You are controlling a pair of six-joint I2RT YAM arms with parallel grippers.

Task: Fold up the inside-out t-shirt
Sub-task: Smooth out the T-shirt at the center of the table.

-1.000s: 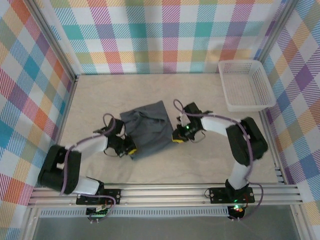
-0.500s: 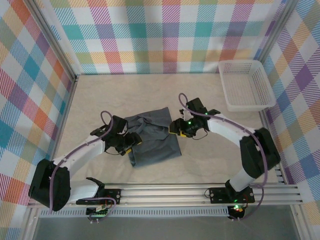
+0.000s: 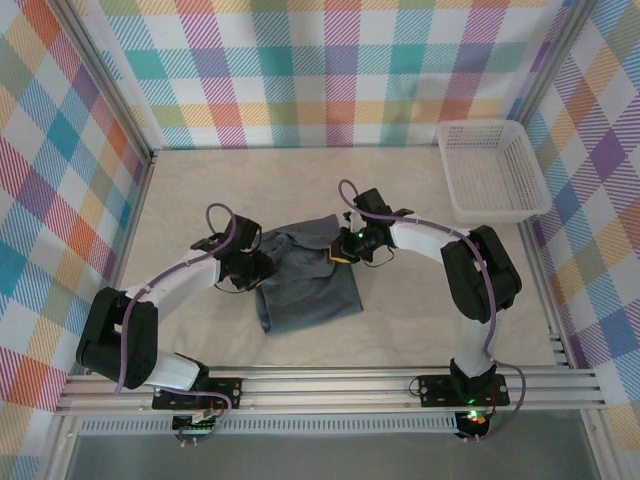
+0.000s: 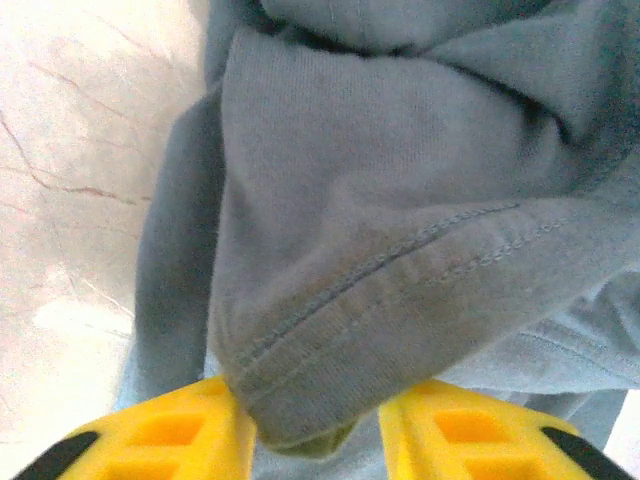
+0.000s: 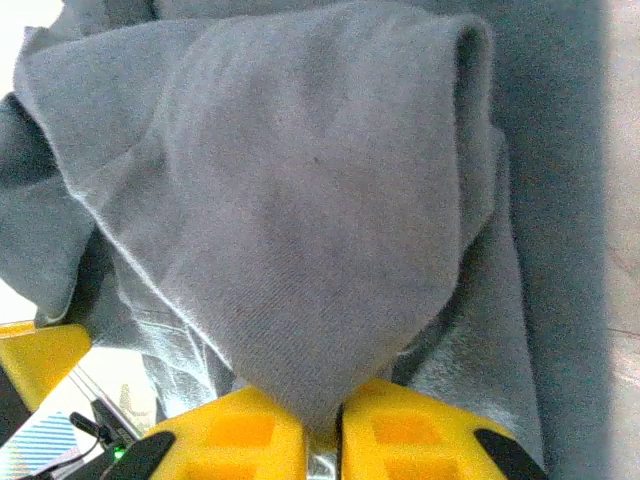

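Top external view: I see the t-shirt [image 3: 308,290] lying partly folded near the middle of the table [image 3: 430,310], between my two arms.
T-shirt shape: slate blue-grey. Its near part lies flat as a rough rectangle. Its far edge is bunched and rumpled where both grippers meet it.
Left gripper [image 3: 262,268]: it sits at the shirt's far left corner, touching the cloth.
Left grasp: on the left wrist camera my yellow fingers [image 4: 180,430] stand on either side of a thick fold with a stitched hem. The fold fills the gap between them, so I read this gripper as clamped on the t-shirt.
Right gripper [image 3: 338,252]: it sits at the shirt's far right corner, also touching the cloth.
Right grasp: on the right wrist camera the yellow fingers [image 5: 240,430] almost meet, with a peak of cloth pinched between them. This gripper is clenched on the t-shirt.
Cloth against the tools: in both wrist views the fabric spreads away from the fingertips in soft folds, with more of the shirt lying behind it.
White mesh basket [image 3: 490,212]: it stands at the far right of the table, well apart from the shirt and both grippers.
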